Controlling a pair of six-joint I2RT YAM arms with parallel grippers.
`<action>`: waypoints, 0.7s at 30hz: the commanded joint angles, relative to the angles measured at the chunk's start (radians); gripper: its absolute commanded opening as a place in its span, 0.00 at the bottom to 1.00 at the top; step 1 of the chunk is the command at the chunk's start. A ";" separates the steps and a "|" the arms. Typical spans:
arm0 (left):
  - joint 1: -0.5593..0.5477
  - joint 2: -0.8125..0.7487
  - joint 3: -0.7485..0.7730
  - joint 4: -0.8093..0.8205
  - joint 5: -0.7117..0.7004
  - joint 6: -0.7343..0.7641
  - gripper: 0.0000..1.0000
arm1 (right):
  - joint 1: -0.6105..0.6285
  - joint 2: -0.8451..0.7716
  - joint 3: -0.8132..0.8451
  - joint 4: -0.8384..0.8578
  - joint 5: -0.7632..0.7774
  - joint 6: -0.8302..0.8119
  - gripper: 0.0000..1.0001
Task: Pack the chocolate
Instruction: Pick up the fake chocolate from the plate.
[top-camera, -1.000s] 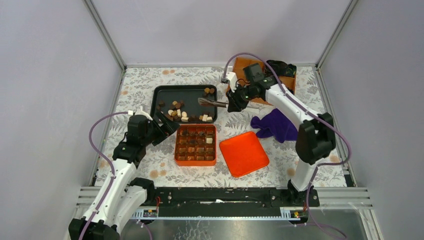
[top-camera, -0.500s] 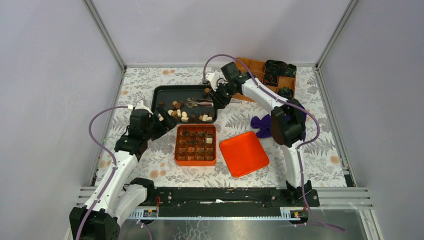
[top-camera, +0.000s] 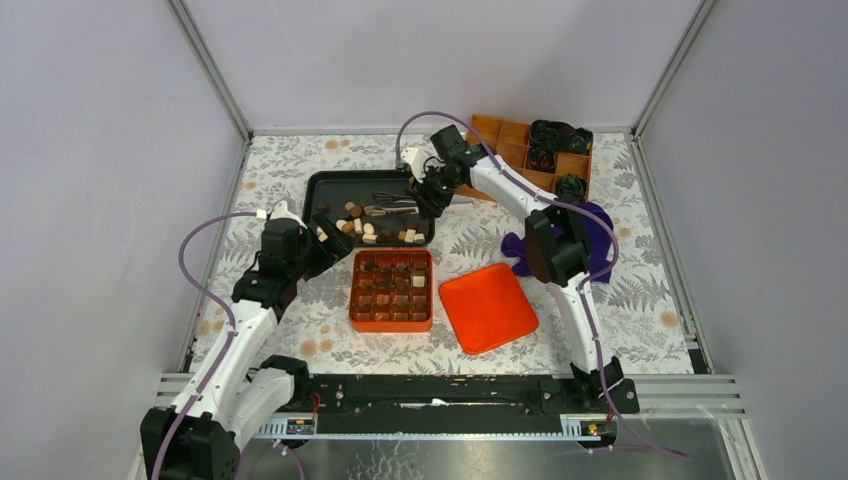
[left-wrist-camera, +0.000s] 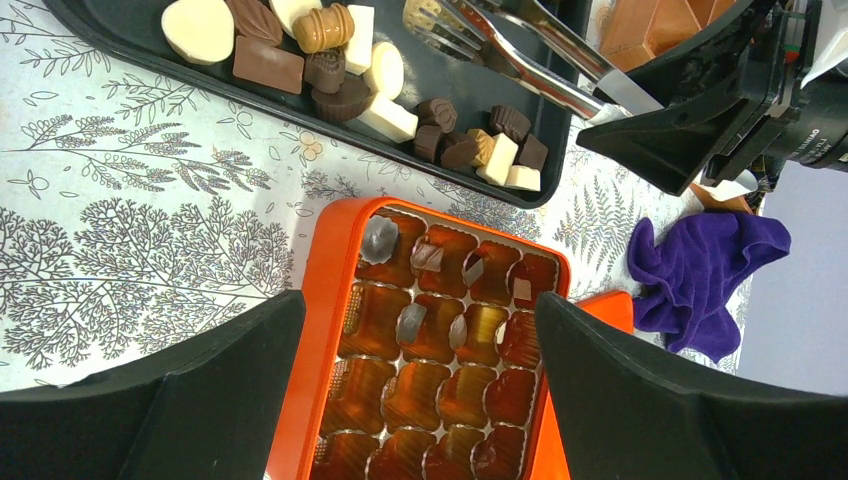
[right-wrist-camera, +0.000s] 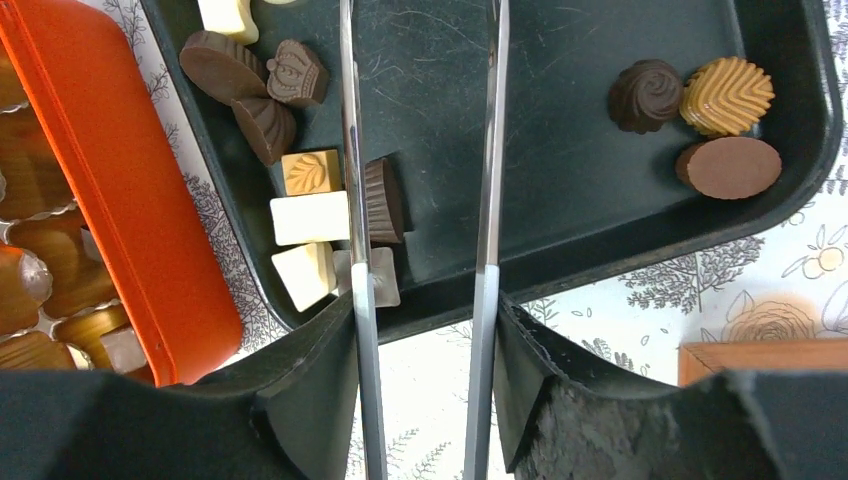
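The right wrist view cut the tongs (right-wrist-camera: 352, 200) off at its top edge, so their tips were not visible there. The left wrist view cut off the near edge of the box (left-wrist-camera: 325, 290). Glare on the amber cell liners made the filling hard to read, and chocolate (left-wrist-camera: 380, 240) showed plainly in only a few far cells. In the top view the right arm covered part of the cloth (top-camera: 590, 222).

The lid (top-camera: 488, 307) lay flat on the desk (top-camera: 280, 170), just right of the box. The cloth lay crumpled beyond the lid. The right arm reached across the space between the crate (top-camera: 505, 130) and the tray (right-wrist-camera: 600, 230).

The right end effector (right-wrist-camera: 425, 320) pinched the tongs, with one finger pressed on the outside of each arm. The two arms stood apart and extended over the tray. The left end effector (left-wrist-camera: 418, 300) was spread wide to the left of the box, touching nothing.

The tray held loose chocolate in dark, light brown and cream. One cluster lay along the edge nearest the box, directly beside and under one tong arm. Three pieces sat in a corner, well apart from the cluster. The crate at the far right held black-and-green bundles (top-camera: 548, 135) in some of its compartments.
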 joint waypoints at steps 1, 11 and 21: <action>0.007 -0.002 0.006 0.047 -0.022 0.009 0.93 | 0.020 0.011 0.062 0.021 -0.003 -0.021 0.53; 0.008 -0.033 -0.010 0.037 -0.024 -0.024 0.92 | 0.025 0.090 0.155 0.028 0.013 -0.041 0.52; 0.008 -0.049 -0.017 0.031 -0.032 -0.039 0.92 | 0.041 0.134 0.203 0.043 0.030 -0.068 0.50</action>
